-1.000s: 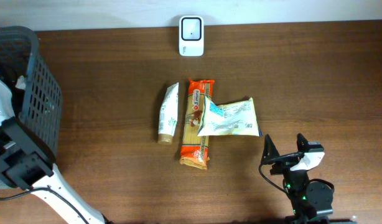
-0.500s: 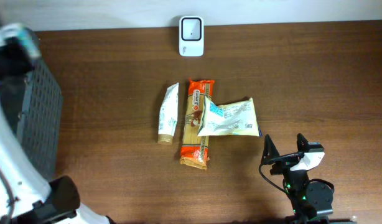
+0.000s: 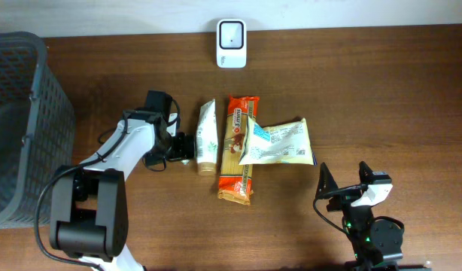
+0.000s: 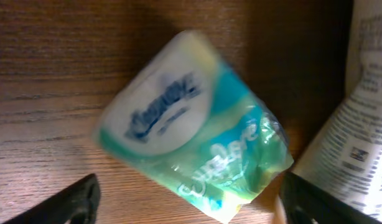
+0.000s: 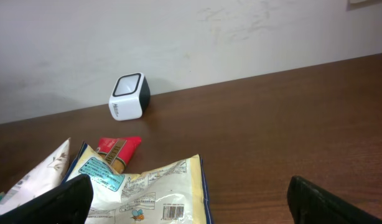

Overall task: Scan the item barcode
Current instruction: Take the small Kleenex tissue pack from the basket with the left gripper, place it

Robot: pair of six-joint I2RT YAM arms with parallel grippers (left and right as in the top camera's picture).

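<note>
Bench (image 3: 381, 90) as seen from above and from both wrists. All positions are given relative to the white tube (image 3: 206, 137), which lies lengthwise near the middle.

Far left of the tube: a dark mesh basket (image 3: 54, 113) at the bench edge.

Between basket and tube: the left arm (image 3: 126, 147) reaches across, so the left jaws sit just left of the tube. The left jaws stand wide apart and grip nothing. In the wrist view a soft pack of tissues (image 4: 191, 134), white and teal in clear wrap, lies tilted on the wood between the two tips. Whether it touches the tube's left side or stops just short, I cannot tell.

Behind the tube, at the far edge: the white scanner (image 3: 232, 33), well apart from the tissues.

Just right of the tube: an orange packet (image 3: 232, 169), lying parallel to it.

Further right: a pale pouch (image 3: 280, 143) overlaps the orange packet, with its barcode (image 5: 172, 213) facing up.

Right of the tube, nearer the front edge: the right jaws, fully spread, holding nothing and clear of the pouch.
</note>
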